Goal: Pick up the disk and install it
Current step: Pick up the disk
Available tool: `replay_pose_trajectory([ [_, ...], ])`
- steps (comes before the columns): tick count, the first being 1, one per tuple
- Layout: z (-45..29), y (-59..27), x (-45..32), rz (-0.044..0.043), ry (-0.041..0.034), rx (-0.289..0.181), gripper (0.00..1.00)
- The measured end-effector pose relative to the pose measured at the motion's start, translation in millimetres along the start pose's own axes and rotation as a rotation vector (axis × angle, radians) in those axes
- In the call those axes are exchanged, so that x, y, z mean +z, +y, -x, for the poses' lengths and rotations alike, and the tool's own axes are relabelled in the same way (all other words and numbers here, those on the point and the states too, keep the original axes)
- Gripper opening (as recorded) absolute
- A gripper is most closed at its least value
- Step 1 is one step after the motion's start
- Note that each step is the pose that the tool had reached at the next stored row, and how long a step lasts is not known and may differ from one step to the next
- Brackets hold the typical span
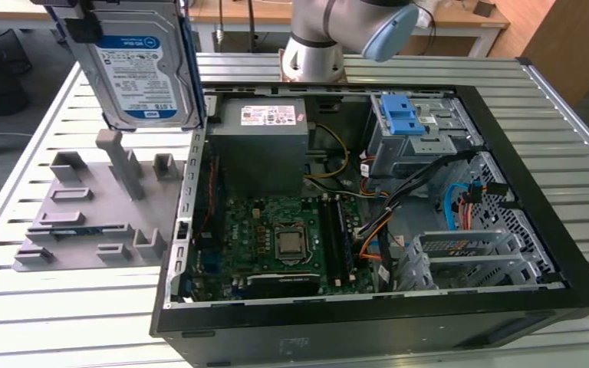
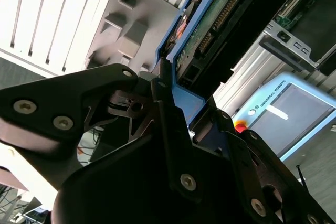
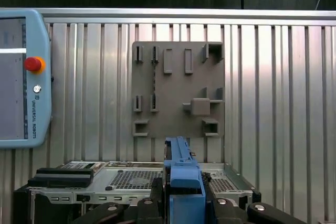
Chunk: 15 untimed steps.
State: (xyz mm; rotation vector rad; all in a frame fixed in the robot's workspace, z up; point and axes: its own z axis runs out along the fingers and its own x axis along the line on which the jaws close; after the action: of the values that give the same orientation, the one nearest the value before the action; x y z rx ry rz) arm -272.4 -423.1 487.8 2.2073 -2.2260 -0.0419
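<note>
The disk point(image 1: 143, 70), silver-grey with a white-and-blue label and a blue bracket, hangs upright in the air above the grey fixture plate point(image 1: 88, 218), at the exterior view's left. My gripper point(image 1: 82, 23) is shut on its upper end. In the second wrist view the black fingers point(image 2: 123, 85) clamp the blue bracket, and the green circuit-board side of the disk point(image 2: 210, 22) faces the camera. The first wrist view has the disk point(image 3: 184, 174) edge-on between the fingers point(image 3: 153, 203).
An open computer case point(image 1: 540, 230) lies on the slatted metal table point(image 1: 28, 307), right of the fixture plate. Inside it, a grey drive cage with a blue-latched tray point(image 1: 402, 115) sits at the far right corner. A teach pendant point(image 3: 21, 77) lies on the table.
</note>
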Motion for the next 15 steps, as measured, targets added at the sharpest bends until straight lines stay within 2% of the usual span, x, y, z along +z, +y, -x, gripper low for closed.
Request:
replay_pose_trajectory([
  [15,-16.3,-35.2,-0.6,0.0001,0.0000,0.000,0.36],
])
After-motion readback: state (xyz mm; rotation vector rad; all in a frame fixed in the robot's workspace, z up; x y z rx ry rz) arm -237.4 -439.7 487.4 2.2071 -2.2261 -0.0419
